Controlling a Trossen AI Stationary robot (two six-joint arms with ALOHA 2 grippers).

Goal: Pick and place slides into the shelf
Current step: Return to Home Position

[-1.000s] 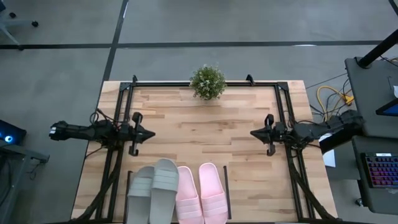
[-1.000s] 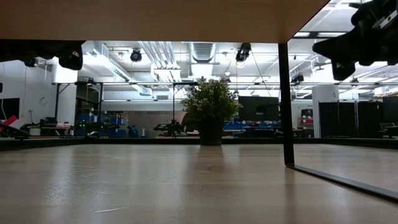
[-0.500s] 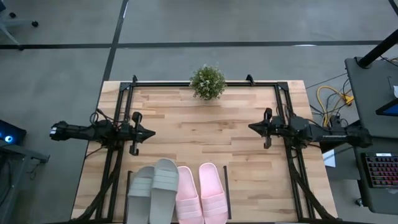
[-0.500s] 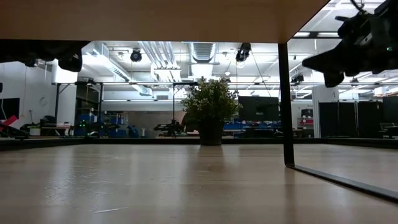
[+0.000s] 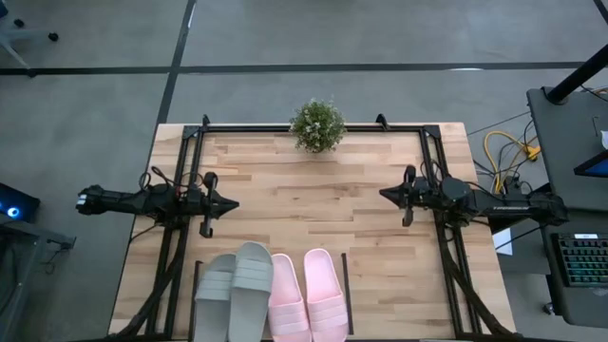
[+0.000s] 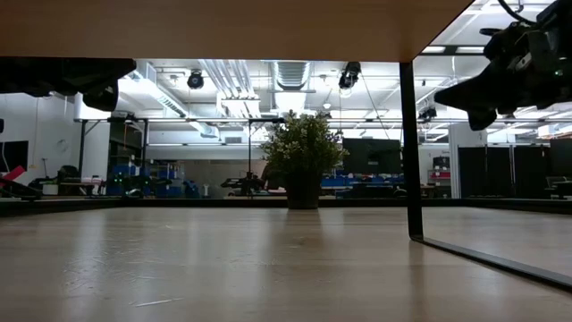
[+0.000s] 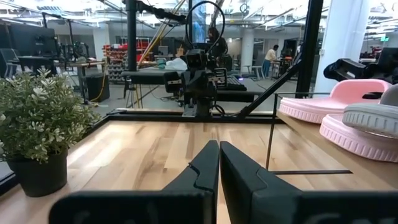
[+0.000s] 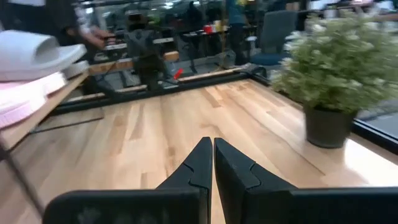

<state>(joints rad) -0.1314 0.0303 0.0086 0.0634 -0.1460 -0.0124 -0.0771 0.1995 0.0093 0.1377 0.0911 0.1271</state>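
High view: The shelf (image 5: 348,286) sits at the near edge of the worktop (image 5: 313,204), midway along it. All four slides lie on it between its black bars. Grey slides (image 5: 235,290) are on the left, one partly overlapping the other. Pink slides (image 5: 310,294) are on the right, side by side and touching, the left one against the grey pair. The plant (image 5: 317,124) stands at the far edge, centre. The left gripper (image 5: 231,202) hovers over the left side of the worktop and the right gripper (image 5: 384,195) over the right side. They point at each other, well apart, and neither is near the slides.

Low view: A wood board (image 6: 223,27) spans overhead, carried by a black upright (image 6: 410,152). The plant (image 6: 302,168) stands beyond it on the worktop. The right gripper (image 6: 465,93) hangs at upper right, and the left arm (image 6: 94,87) is a dark shape at upper left.

Left wrist view: The fingers (image 7: 205,168) are closed together and hold nothing. Pink slides (image 7: 317,107) and a grey slide (image 7: 373,117) rest on the shelf to one side. The plant (image 7: 34,124) is on the other side, and the right arm (image 7: 199,74) faces from across the worktop.

Right wrist view: The fingers (image 8: 200,163) are closed and empty. A grey slide (image 8: 34,46) and a pink slide (image 8: 25,93) show on the shelf edge, with the plant (image 8: 326,74) opposite.
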